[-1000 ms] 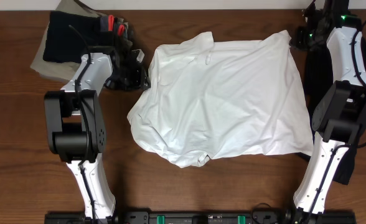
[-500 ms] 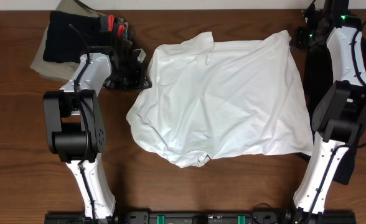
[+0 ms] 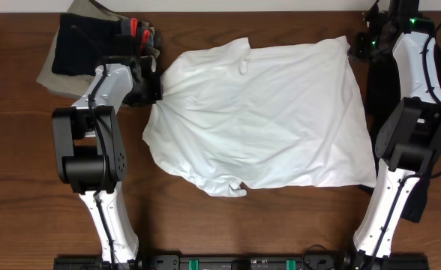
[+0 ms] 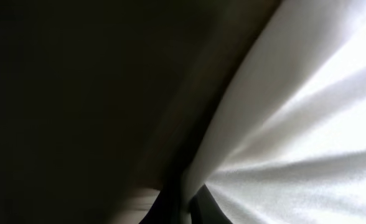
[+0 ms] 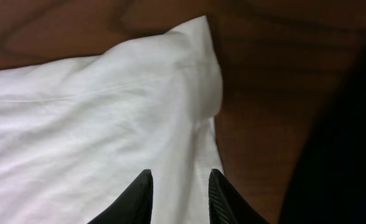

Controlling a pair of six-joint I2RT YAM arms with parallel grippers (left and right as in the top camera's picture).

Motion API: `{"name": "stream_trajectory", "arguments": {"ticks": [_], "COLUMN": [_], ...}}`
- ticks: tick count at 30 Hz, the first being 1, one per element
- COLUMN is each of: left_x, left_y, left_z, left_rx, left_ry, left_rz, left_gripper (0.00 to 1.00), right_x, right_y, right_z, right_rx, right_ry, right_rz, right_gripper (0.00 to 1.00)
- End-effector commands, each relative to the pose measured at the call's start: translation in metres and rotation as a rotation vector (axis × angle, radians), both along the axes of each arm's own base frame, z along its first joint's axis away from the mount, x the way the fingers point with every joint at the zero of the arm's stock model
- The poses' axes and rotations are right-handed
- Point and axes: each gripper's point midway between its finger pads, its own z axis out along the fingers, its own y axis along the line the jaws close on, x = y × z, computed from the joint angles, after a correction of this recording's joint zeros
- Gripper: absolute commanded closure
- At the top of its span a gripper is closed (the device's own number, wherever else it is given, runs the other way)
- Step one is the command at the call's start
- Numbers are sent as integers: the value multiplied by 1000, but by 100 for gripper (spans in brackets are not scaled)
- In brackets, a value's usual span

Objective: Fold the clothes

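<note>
T-shirt (image 3: 265, 120) lies spread out mid-table (image 3: 205, 225), its upper-left edge now drawn to a point at the left hand (image 3: 154, 88).

Change vs a sec ago: that hand sat part-open just beside the cloth. Now it's clamped on the shirt edge, and the whole left side has slid toward upper left of frame, w/ creases fanning out from the pinch. Left wrist view is mostly dark, w/ white cloth right up close.

Right hand (image 5: 178, 193) hasn't shifted. It's at the shirt's upper-right corner, fingers part-open above the cloth, not pinching it.

Meaning: only the left edge is held and the cloth is being dragged by it. The fold itself isn't begun yet.

Pile of dark and grey garments (image 3: 78, 49) sits upper left, apart from the shirt.
</note>
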Motion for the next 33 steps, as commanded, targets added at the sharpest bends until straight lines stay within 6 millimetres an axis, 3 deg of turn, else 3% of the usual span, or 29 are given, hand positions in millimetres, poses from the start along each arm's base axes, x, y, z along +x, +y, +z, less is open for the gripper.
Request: {"name": "stream_trajectory", "arguments": {"ticks": [1,3,4,5,9,14,18,21,26,30,33], "left_x": [5,8,9,9,7,-6,-30,-53,-96,-135,-162], "left_y": [23,23,22,23,22,11,-5,-13,-25,-35,-45], "left_z": [-2,2,6,11,48,125,181,211,233,232,226], "left_rx": [72,72,70,67,60,-2,-53,-55,-57,-54,-49], "left_ry": [-2,-10,-14,-18,-39,-116,-182,-202,-159,-45,55], "left_rz": [71,72,77,89,115,99,67,50,20,-9,-44], "left_gripper": [83,39,12,0,2,2,2,2,2,2,2], "right_x": [3,3,3,2,-6,-31,-70,-106,-160,-198,-216], "right_y": [4,5,5,5,6,12,27,40,70,83,90], "right_z": [23,22,22,22,35,86,140,171,203,211,216], "right_rx": [-10,-9,-9,-8,-3,16,67,101,112,44,-11], "right_ry": [-46,-45,-44,-40,-29,-30,-22,8,77,158,183], "right_rz": [27,27,27,27,22,-9,-15,-20,20,20,3], "right_gripper": [73,74,74,73,65,59,56,55,57,59,59]}}
